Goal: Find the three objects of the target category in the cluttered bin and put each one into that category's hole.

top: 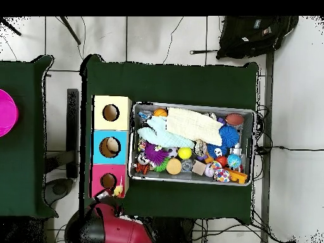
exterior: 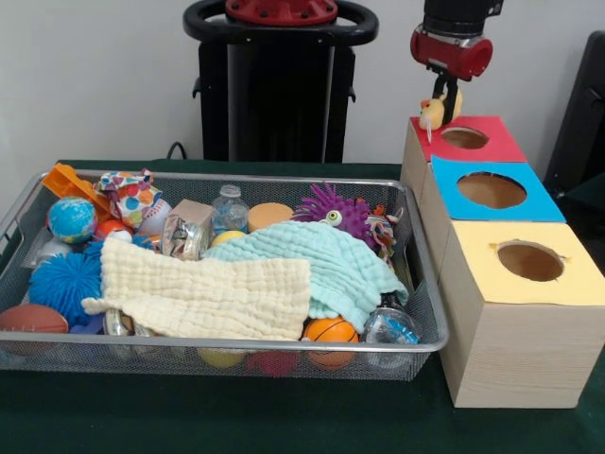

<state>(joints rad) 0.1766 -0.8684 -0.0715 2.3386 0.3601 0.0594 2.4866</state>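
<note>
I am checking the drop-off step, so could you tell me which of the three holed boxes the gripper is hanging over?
The red-topped box, farthest from the camera in the front view. The gripper holds a small yellow plush toy by its hole; the blue-topped box and yellow-topped box stand clear.

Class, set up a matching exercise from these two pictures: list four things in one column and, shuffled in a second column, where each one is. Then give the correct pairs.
Things
1. small yellow plush toy
2. cream muslin cloth
3. orange basketball
4. globe ball

Places
A. at the bin's front wall, under the edge of the mint cloth
B. in the gripper, above the red-topped box
C. near the bin's far left corner in the front view
D. spread over the clutter in the front half of the wire bin

Pairs: 1-B, 2-D, 3-A, 4-C
</note>
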